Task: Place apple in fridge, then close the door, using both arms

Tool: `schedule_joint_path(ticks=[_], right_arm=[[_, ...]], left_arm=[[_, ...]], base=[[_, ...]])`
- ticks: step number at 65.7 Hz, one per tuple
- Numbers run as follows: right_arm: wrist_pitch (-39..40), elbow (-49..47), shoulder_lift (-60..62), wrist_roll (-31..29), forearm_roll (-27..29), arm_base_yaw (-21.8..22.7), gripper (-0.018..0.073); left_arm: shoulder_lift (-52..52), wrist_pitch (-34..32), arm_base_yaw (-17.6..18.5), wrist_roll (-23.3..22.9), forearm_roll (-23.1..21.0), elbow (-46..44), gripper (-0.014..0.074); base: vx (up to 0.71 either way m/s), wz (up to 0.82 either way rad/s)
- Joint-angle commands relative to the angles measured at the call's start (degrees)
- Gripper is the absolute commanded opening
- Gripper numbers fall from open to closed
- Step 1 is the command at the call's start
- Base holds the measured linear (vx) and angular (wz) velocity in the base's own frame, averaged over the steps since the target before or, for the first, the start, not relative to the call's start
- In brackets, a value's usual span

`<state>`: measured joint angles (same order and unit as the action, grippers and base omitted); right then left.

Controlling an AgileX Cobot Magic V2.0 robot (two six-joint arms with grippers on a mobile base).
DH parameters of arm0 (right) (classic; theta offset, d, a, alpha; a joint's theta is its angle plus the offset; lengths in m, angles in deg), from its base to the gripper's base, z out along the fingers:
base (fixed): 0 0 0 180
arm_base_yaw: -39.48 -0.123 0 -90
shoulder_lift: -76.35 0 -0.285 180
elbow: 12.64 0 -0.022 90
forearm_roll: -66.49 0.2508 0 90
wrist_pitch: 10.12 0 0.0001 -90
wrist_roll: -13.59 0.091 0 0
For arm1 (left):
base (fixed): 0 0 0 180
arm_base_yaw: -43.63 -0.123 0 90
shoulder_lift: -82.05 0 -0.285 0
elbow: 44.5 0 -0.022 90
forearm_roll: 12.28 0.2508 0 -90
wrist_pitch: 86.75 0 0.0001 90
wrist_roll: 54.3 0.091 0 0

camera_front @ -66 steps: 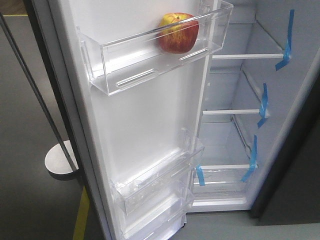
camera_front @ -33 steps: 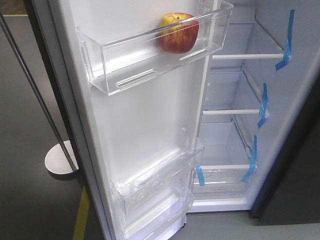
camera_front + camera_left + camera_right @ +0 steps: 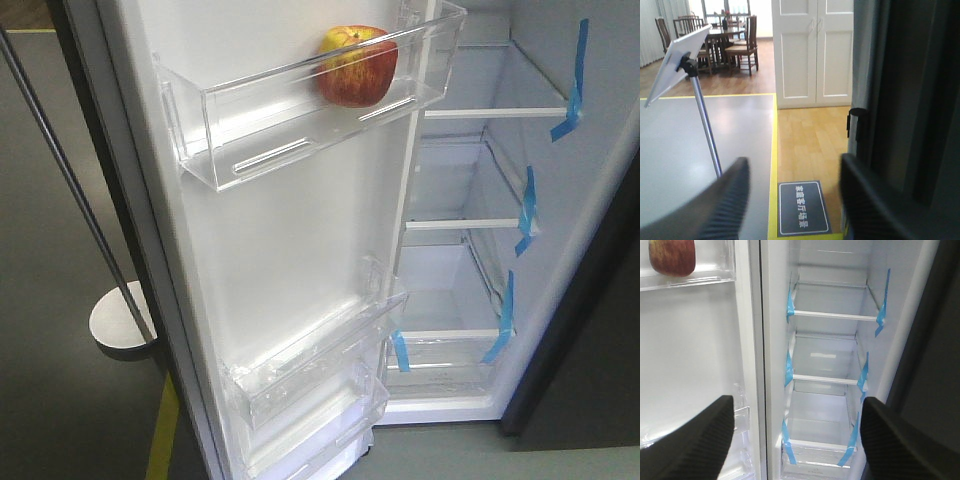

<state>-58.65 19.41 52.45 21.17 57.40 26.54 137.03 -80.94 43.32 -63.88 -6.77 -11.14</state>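
The red and yellow apple [image 3: 357,66] rests in the top clear bin [image 3: 250,130] on the white inside of the open door [image 3: 290,250]; its lower part shows at the upper left as the apple [image 3: 672,257]. Right of the door is the fridge [image 3: 470,280], white inside, with shelves marked by blue tape [image 3: 572,90]. My right gripper [image 3: 797,422] is open and empty, facing the fridge [image 3: 830,370] interior. My left gripper [image 3: 792,182] is open and empty, with the dark grey outer face of the door [image 3: 910,115] just to its right. No arm shows in the front view.
A stand with a grey pole [image 3: 75,190] and round base [image 3: 122,325] is left of the door; its pole [image 3: 705,125] carries a tilted white board [image 3: 675,62]. A yellow floor line [image 3: 773,165], a floor sign [image 3: 803,207], white cabinet doors [image 3: 812,50] and dining chairs [image 3: 742,42] lie beyond.
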Motion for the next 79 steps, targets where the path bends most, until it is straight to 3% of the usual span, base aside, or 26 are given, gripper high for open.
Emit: schedule_joint_path(ticks=[1,11,31,49,56,69,79], right_arm=[[3.8,-1.3,-0.8,0.0,-1.0,0.2,0.0505],[3.8,-1.3,-0.8,0.0,-1.0,0.2,0.0505],[3.8,-1.3,-0.8,0.0,-1.0,0.2,0.0505],[3.8,-1.3,-0.8,0.0,-1.0,0.2,0.0505],[3.8,-1.3,-0.8,0.0,-1.0,0.2,0.0505],[3.8,-1.3,-0.8,0.0,-1.0,0.2,0.0505],[3.8,-1.3,-0.8,0.0,-1.0,0.2,0.0505]], left_arm=[[0.2,-3.8,0.4,0.3,0.0,-2.1,0.0589],[0.2,-5.1,0.4,0.3,-0.1,-2.1,0.0672],[7.3,-9.6,0.4,-7.2,-0.6,-3.5,0.0576],[19.3,-1.5,0.5,-16.9,-2.0,-17.2,0.0566],[23.0,2.7,1.6,-16.0,-4.0,-22.2,0.0566],[29.3,11.4,6.7,-8.3,-4.6,-31.0,0.0566],[31.7,14.3,8.1,-6.2,-8.6,-34.9,0.0566]], base=[[0.00,0.00],[0.00,0.00],[0.00,0.00],[0.00,0.00],[0.00,0.00],[0.00,0.00],[0.00,0.00]])
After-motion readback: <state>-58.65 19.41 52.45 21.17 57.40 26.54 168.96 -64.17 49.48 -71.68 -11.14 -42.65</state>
